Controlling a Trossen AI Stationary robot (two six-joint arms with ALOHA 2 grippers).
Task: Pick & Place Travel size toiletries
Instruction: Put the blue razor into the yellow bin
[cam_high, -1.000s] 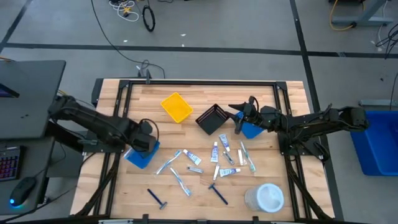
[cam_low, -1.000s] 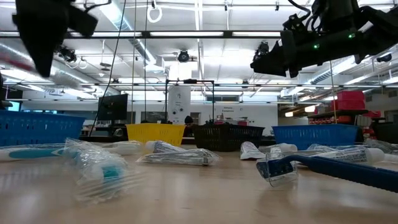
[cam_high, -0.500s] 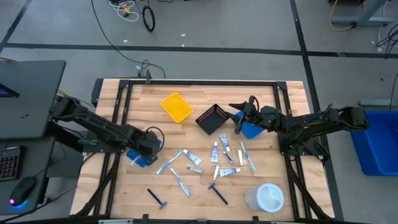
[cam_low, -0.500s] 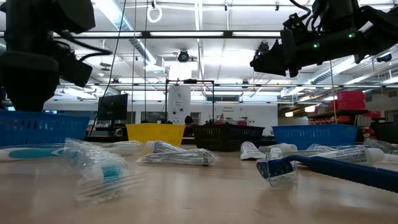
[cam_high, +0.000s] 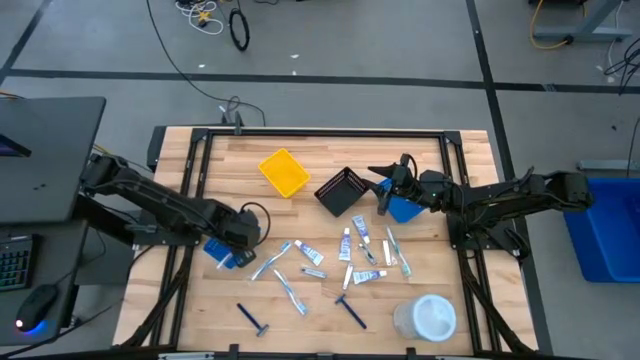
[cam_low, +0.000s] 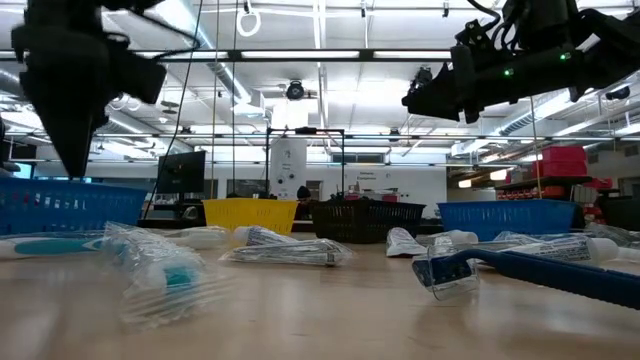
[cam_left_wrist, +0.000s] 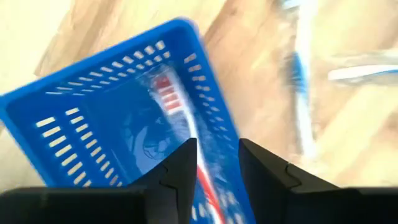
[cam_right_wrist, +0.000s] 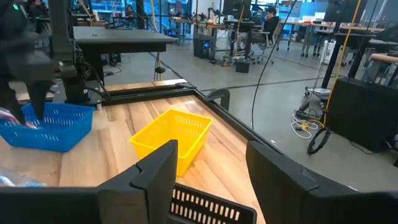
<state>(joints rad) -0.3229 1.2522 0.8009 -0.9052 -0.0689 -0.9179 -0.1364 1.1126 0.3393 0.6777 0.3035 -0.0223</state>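
Travel size toiletries lie loose on the wooden table: small tubes (cam_high: 358, 230), wrapped toothbrushes (cam_high: 288, 290) and dark blue razors (cam_high: 350, 311). My left gripper (cam_high: 246, 236) hangs open, pointing down, over the blue bin (cam_high: 220, 252) at the table's left. In that bin lies a red-and-white toothbrush (cam_left_wrist: 176, 112), below the gap between the fingers (cam_left_wrist: 217, 152). My right gripper (cam_high: 381, 190) stands open and holds nothing, above the table's far right between the black bin (cam_high: 343, 190) and a second blue bin (cam_high: 404, 209).
A yellow bin (cam_high: 284, 172) stands at the far middle, next to the black bin. A round white tub (cam_high: 430, 318) sits at the near right. The loose items crowd the table's middle. Bare wood shows along the near left edge.
My left gripper has gone a little toward the table's right edge and come down over the left blue bin. The right arm has kept still.
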